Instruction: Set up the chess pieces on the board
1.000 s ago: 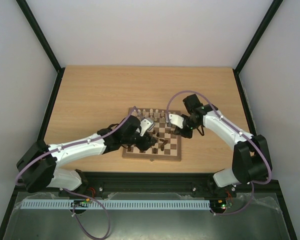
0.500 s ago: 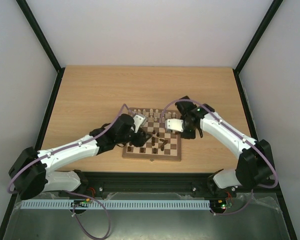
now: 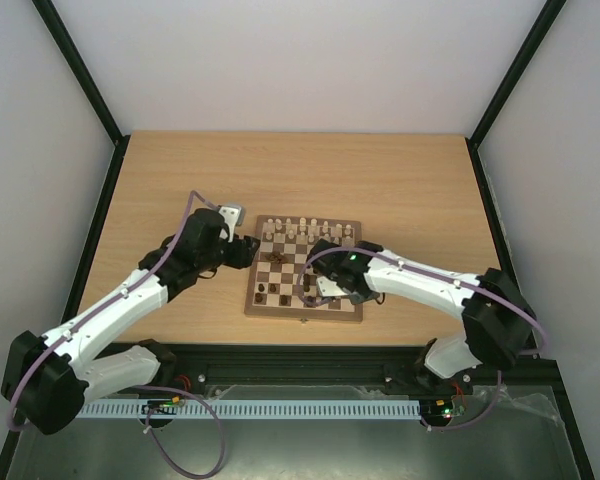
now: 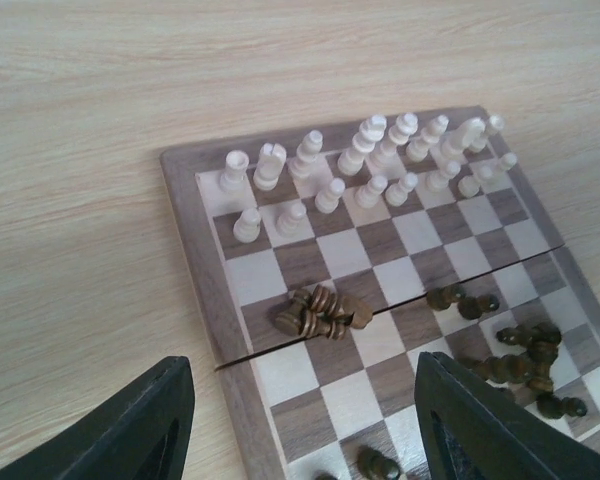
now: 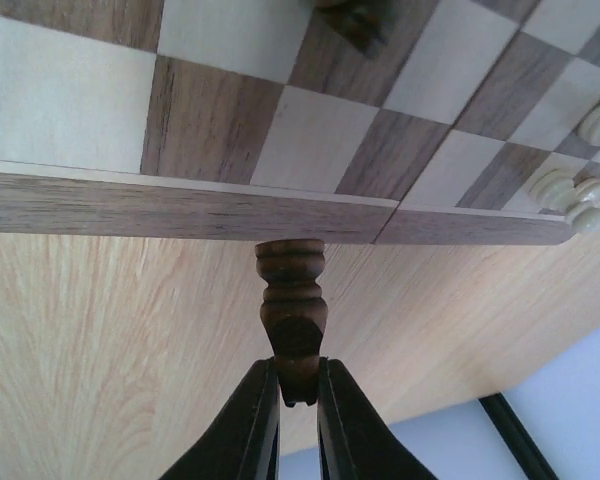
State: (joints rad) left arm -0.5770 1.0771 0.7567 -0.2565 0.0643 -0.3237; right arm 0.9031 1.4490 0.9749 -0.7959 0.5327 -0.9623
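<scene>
- The cream pieces [image 4: 363, 148] stand in two neat rows along the far side of the board [image 3: 300, 315], so that side looks finished
- The dark pieces [image 4: 322, 312] are mostly not placed: one heap lies toppled near the board's middle and others are scattered toward the near right squares
- A few dark ones near the front edge may be upright, but they are too small to tell
- The right hand [image 5: 297, 375] pinches a single dark piece [image 5: 293, 300] by one end, low over the board's border; whether it touches the wood I cannot tell
- The left hand [image 4: 302, 400] is spread with nothing in it, beside the board's far left corner above the table [image 3: 180, 180]
- By my reckoning about half is done, and most of the dark side has yet to be set up
</scene>
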